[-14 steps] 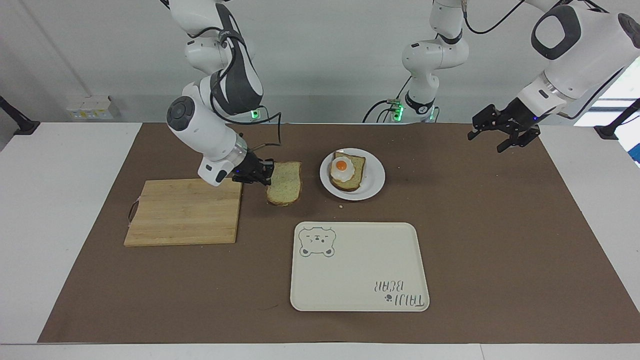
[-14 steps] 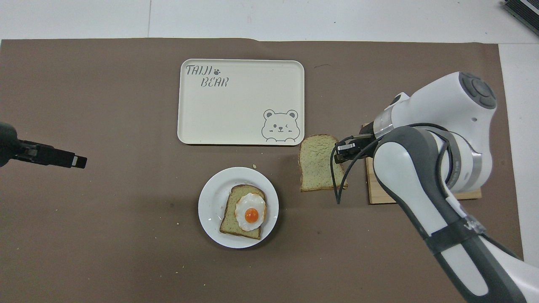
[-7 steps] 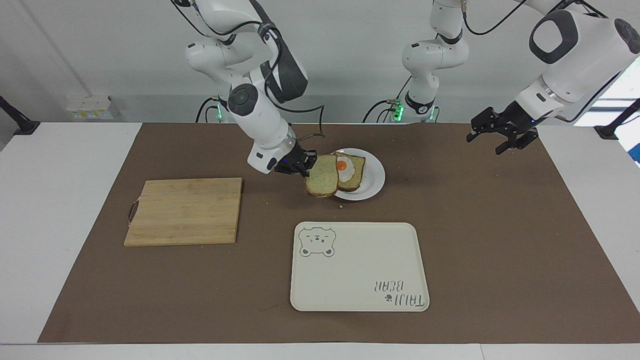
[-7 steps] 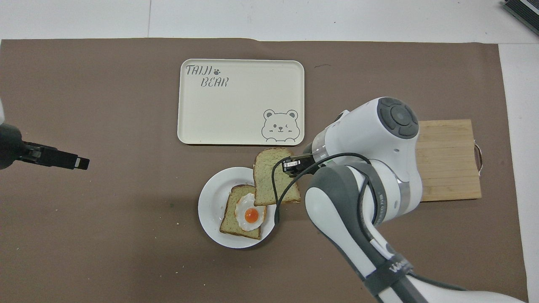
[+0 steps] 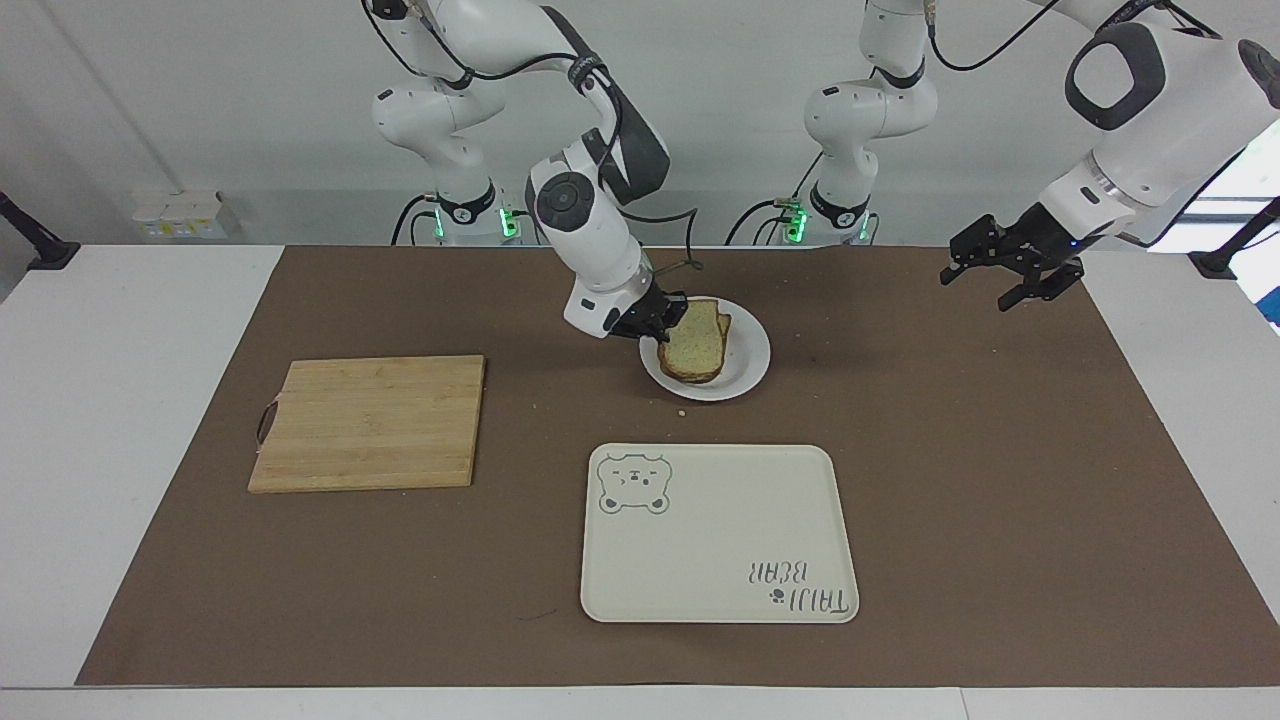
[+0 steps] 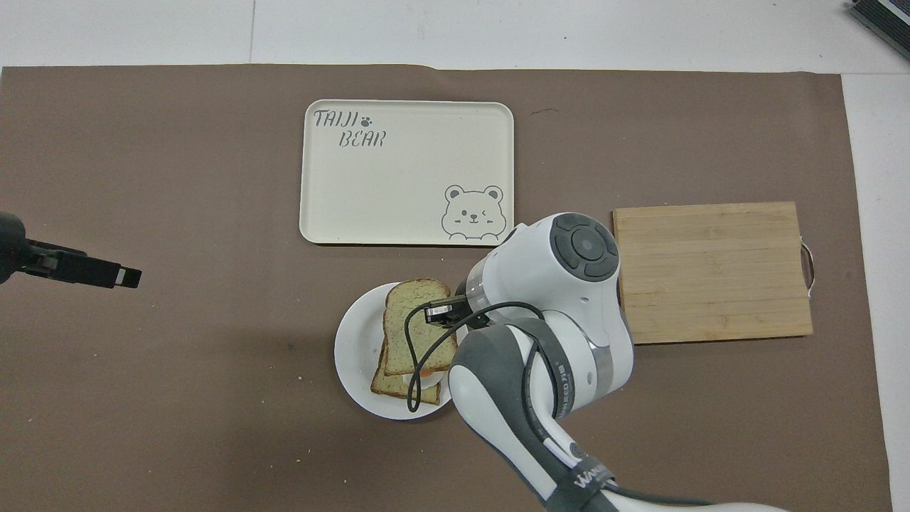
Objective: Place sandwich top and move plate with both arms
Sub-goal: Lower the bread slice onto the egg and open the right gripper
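The sandwich top [image 5: 692, 345] [image 6: 416, 323], a plain tan slice with a brown crust, hangs slightly tilted over the plate [image 5: 750, 362] [image 6: 354, 348]. My right gripper [image 5: 668, 318] [image 6: 442, 313] is shut on the edge of the slice that faces the right arm's end of the table. Under it lies the other bread slice [image 5: 723, 325] [image 6: 394, 385] and it hides almost all of the fried egg. Whether the two slices touch I cannot tell. My left gripper [image 5: 975, 290] [image 6: 130, 276] waits open and empty above the mat at the left arm's end.
A cream tray [image 5: 715, 540] [image 6: 405, 178] with a bear drawing lies farther from the robots than the plate. A bare wooden cutting board [image 5: 368, 422] [image 6: 711, 270] sits toward the right arm's end. Crumbs dot the brown mat.
My right arm has carried the slice from beside the cutting board across to the plate, where it now covers the egg slice. The left gripper has barely shifted.
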Available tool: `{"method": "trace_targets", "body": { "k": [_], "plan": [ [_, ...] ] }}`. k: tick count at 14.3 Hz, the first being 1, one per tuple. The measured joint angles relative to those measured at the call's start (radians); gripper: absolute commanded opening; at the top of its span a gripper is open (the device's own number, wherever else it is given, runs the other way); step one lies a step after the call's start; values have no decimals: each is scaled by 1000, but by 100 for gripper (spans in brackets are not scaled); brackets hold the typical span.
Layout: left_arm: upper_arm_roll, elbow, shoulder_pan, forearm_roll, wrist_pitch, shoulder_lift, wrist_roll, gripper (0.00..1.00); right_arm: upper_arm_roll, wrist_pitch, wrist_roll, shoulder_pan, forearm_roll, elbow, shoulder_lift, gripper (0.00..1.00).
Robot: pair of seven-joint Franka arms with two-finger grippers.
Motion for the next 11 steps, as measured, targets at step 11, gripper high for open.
{"method": "trace_targets", "body": {
  "k": [11],
  "plan": [
    [-1, -77, 13, -21, 59, 0, 89, 100, -1, 91, 31, 70, 1, -45, 51, 0]
  ]
}}
